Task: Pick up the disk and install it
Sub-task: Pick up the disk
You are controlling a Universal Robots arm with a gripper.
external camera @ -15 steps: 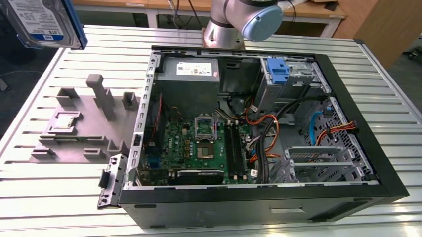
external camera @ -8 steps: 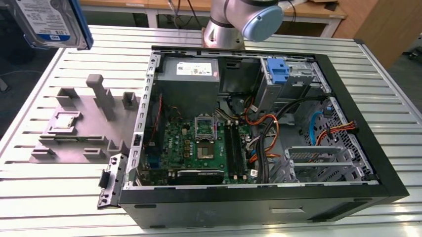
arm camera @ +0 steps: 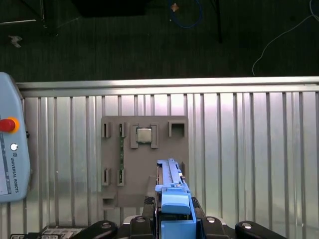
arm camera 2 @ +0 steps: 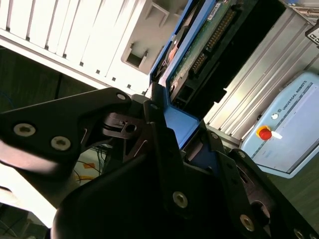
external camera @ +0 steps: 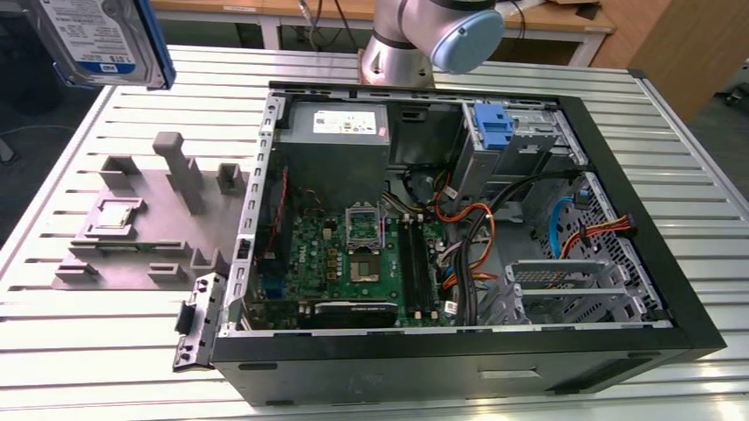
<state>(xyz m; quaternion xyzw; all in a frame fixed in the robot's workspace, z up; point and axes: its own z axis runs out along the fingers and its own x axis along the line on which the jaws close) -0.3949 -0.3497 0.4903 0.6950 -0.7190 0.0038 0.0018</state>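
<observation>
The disk hangs in the air at the exterior view's far left, high above the slatted table, its white-and-blue label facing the camera and its blue bracket along one edge. In the first wrist view the disk shows edge-on over the grey fixture plate. My gripper is shut on the bracket end. In the second wrist view the black fingers clamp the blue bracket, and the disk's circuit-board underside extends away from them.
The open computer case lies on the table, with a grey power-supply box, an upright blue latch and a metal drive cage inside. A grey fixture plate sits to its left. The arm's base stands behind. A teach pendant lies nearby.
</observation>
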